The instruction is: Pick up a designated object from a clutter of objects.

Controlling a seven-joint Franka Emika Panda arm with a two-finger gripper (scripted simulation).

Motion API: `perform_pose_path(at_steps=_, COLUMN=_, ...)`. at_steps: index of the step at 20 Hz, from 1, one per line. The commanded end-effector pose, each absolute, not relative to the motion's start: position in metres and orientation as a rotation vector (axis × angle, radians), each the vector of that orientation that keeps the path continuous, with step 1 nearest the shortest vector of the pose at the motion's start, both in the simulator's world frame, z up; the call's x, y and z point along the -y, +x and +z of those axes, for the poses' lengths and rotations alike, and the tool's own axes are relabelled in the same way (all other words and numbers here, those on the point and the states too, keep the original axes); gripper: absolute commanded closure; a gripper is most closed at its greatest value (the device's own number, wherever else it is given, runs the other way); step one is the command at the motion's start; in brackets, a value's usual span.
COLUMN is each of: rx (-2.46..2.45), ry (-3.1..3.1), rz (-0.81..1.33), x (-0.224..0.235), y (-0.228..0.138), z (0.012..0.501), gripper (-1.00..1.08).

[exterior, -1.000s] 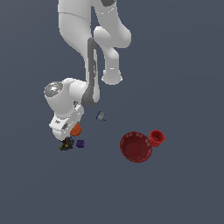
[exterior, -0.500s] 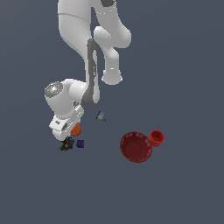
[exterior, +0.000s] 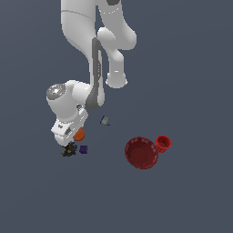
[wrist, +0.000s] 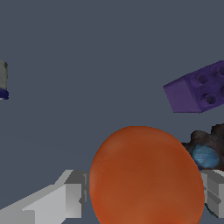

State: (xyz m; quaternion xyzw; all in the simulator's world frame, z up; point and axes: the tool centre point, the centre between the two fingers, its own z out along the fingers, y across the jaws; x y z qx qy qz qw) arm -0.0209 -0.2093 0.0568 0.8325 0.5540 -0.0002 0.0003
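Observation:
The small orange ball (exterior: 79, 134) lies at the exterior view's left, just under the white hand. In the wrist view the orange ball (wrist: 146, 175) fills the space between my two grey fingers (wrist: 74, 192), and both pads touch its sides. My gripper (exterior: 73, 139) (wrist: 144, 190) is low over the floor and shut on the ball. The dark multicoloured lump (exterior: 68, 150) (wrist: 205, 151) and the tiny purple cube (exterior: 83, 149) (wrist: 197, 89) lie right beside it. The ridged red bowl (exterior: 141, 153) and the red cup (exterior: 163, 143) stand at the exterior view's right.
A tiny grey-white piece (exterior: 105, 120) (wrist: 3, 81) lies behind the ball, beside the arm's forearm. The lump and the cube crowd the near side of the gripper. The floor is plain dark grey.

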Motion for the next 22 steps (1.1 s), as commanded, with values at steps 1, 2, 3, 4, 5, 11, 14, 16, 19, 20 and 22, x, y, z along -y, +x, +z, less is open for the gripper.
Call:
perform_pose_path(at_steps=1, rx=-1.740, ry=2.612, rz=0.002, x=0.205, y=-0.018, z=0.067, gripper=1.08)
perform_pose_path(at_steps=2, rx=-1.740, ry=2.612, rz=0.002, x=0.203, y=-0.017, z=0.072, gripper=1.08)
perform_pose_path(at_steps=3, rx=-1.740, ry=2.612, rz=0.002, x=0.201, y=-0.016, z=0.078, gripper=1.08)
perform_pose_path(at_steps=4, rx=-1.741, ry=2.612, rz=0.001, x=0.198, y=-0.014, z=0.084, gripper=1.08)
perform_pose_path(at_steps=5, rx=-1.741, ry=2.612, rz=0.001, x=0.195, y=-0.013, z=0.091, gripper=1.08)
perform_pose_path(at_steps=11, rx=-1.743, ry=2.612, rz=0.001, x=0.172, y=-0.001, z=0.142, gripper=1.08)
perform_pose_path(at_steps=14, rx=-1.743, ry=2.612, rz=0.001, x=0.158, y=0.006, z=0.173, gripper=1.08)
perform_pose_path(at_steps=16, rx=-1.744, ry=2.612, rz=0.001, x=0.149, y=0.011, z=0.195, gripper=1.08)
perform_pose_path(at_steps=19, rx=-1.745, ry=2.612, rz=0.001, x=0.135, y=0.019, z=0.227, gripper=1.08)
perform_pose_path(at_steps=20, rx=-1.745, ry=2.612, rz=0.001, x=0.130, y=0.022, z=0.238, gripper=1.08)
perform_pose_path(at_steps=22, rx=-1.745, ry=2.613, rz=0.002, x=0.121, y=0.027, z=0.259, gripper=1.08)
